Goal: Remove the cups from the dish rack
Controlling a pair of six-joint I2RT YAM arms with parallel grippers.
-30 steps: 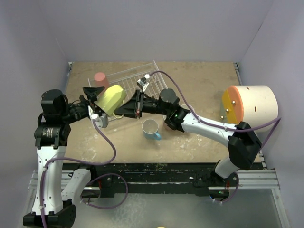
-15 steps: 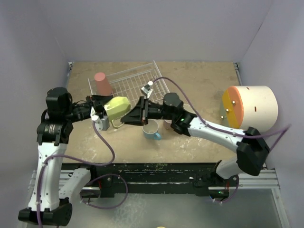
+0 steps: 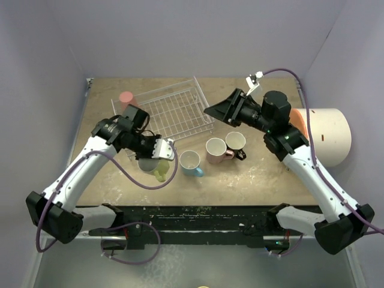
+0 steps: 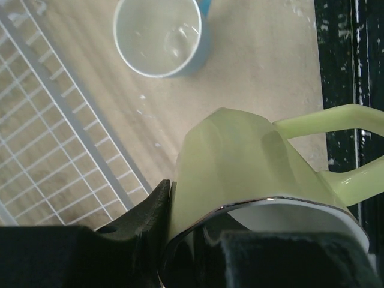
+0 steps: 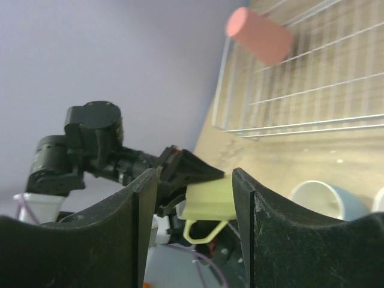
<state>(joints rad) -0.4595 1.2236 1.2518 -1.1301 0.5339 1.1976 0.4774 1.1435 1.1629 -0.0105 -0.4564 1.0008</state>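
Released by the right jaws, now open and empty at 3 o'clock of the dish rack (image 3: pixel 180 111), the yellow-green mug (image 4: pixel 240 162) is pinched by its rim in the left jaws.

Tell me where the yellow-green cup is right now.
In the top view the yellow-green cup is left of centre, pinched by the left gripper, just left of the light blue cup, off the dish rack's near-left corner.
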